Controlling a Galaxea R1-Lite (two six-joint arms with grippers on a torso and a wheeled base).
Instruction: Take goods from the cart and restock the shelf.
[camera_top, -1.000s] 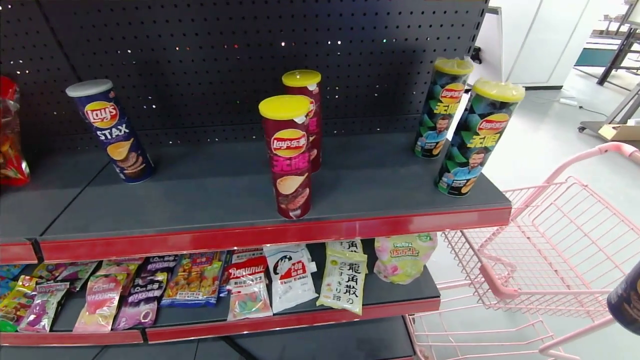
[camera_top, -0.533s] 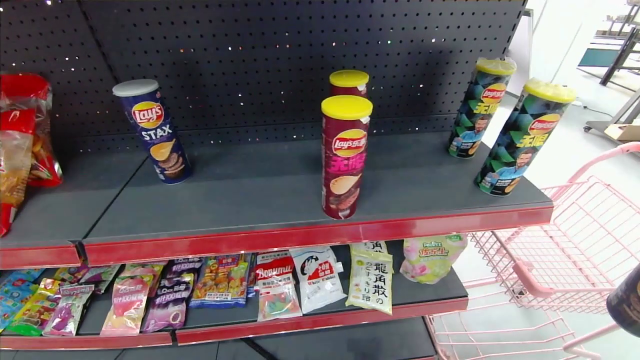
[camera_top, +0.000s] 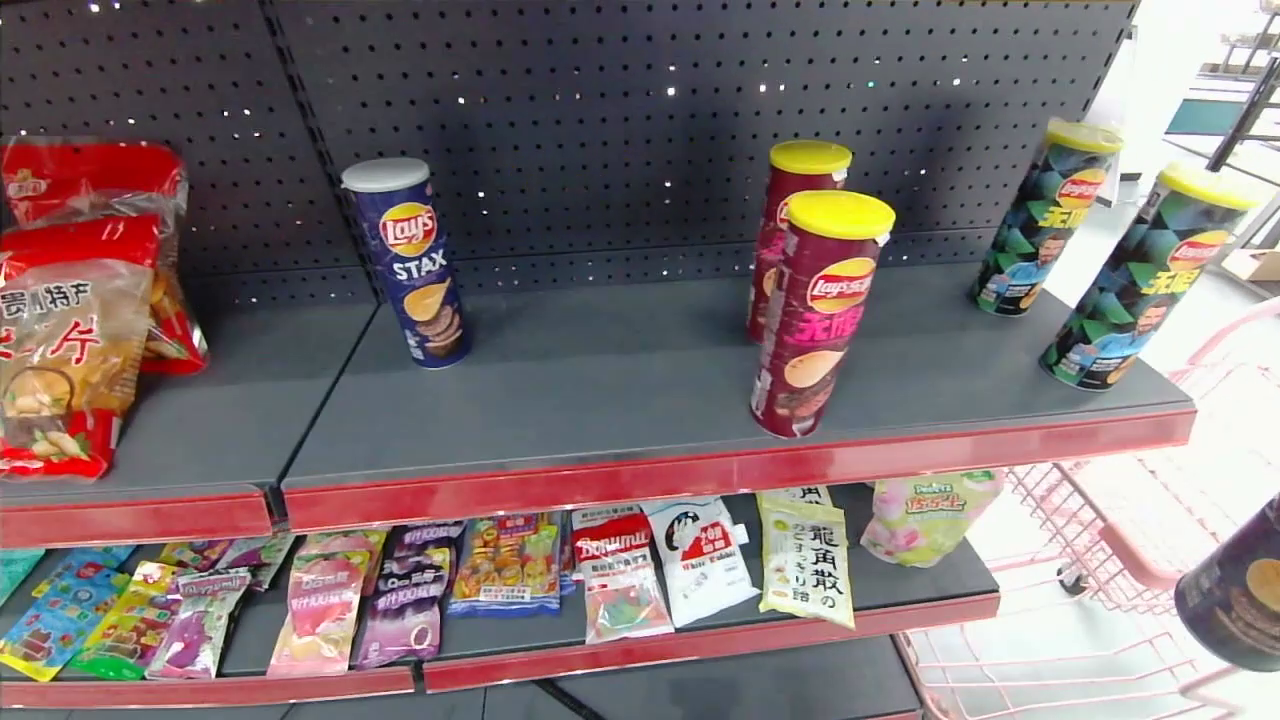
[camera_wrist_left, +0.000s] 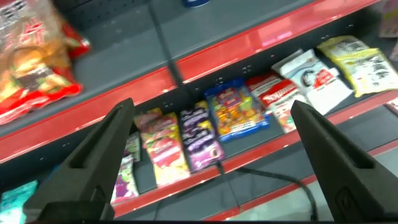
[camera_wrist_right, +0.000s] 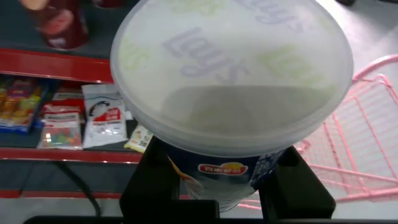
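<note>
While five cans (camera_top: 405, 262) are standing on the upper shelf (camera_top: 620, 400) in the head view, another chip can (camera_top: 1235, 600) is hanging beside the cart (camera_top: 1135, 565), not yet shelved. In the left wrist view my left hand (camera_wrist_left: 211, 146) is gaping wide, empty. In the right wrist view my right hand (camera_wrist_right: 227, 196) is clamping that chip can, so restocking seems partway done.

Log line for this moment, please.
right pincer shut on blue chip can by pink cart | left pincer open, empty | upper shelf: lone blue can, two maroon cans, two green cans standing | held can not yet shelved
</note>
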